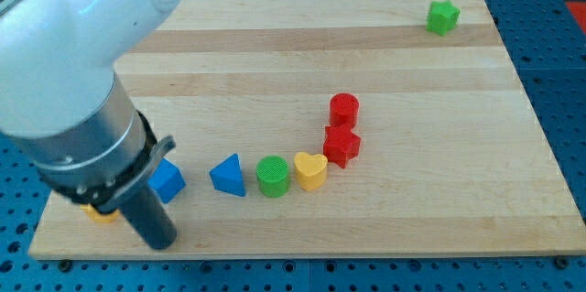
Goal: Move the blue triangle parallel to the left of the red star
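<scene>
The blue triangle (pixel 228 175) lies at the lower middle of the wooden board (pixel 412 200). The red star (pixel 341 146) sits further to the view's right and slightly higher, with a green cylinder (pixel 272 176) and a yellow heart (pixel 310 170) in a row between them. My tip (pixel 160 243) rests near the board's bottom left edge, left of and below the blue triangle. A blue cube (pixel 167 180) lies just above the tip, between the rod and the triangle. The tip touches no block that I can see.
A red cylinder (pixel 343 109) stands right above the red star, touching it. A green star (pixel 442 17) sits at the top right corner. A yellow block (pixel 99 212) is mostly hidden under the arm (pixel 82 63) at the left.
</scene>
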`<state>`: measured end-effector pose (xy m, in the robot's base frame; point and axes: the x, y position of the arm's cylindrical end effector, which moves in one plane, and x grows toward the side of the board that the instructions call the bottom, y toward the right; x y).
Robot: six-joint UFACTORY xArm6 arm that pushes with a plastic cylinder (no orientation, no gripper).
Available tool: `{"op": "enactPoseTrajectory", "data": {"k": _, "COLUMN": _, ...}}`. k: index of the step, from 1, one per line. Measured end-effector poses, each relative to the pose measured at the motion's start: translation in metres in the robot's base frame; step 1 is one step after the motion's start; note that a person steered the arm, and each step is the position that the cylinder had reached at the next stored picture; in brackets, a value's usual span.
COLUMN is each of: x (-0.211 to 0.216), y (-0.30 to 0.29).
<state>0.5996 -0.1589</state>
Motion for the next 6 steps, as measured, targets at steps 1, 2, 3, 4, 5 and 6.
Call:
{"op": "enactPoseTrajectory", "data": {"k": 1, "x": -0.032, "y": 0.000}}
{"op": "enactPoseTrajectory", "data": {"k": 2, "x": -0.032, "y": 0.000}}
{"op": "enactPoseTrajectory", "data": {"k": 3, "x": -0.039, "y": 0.000}}
{"op": "enactPoseTrajectory", "data": {"k": 4, "x": -0.038, "y": 0.000}}
{"op": "enactPoseTrajectory", "data": {"k": 5, "x": 0.018, "y": 0.037}}
{"op": "enactPoseTrajectory", "data": {"k": 6, "x": 0.019, "y": 0.054}}
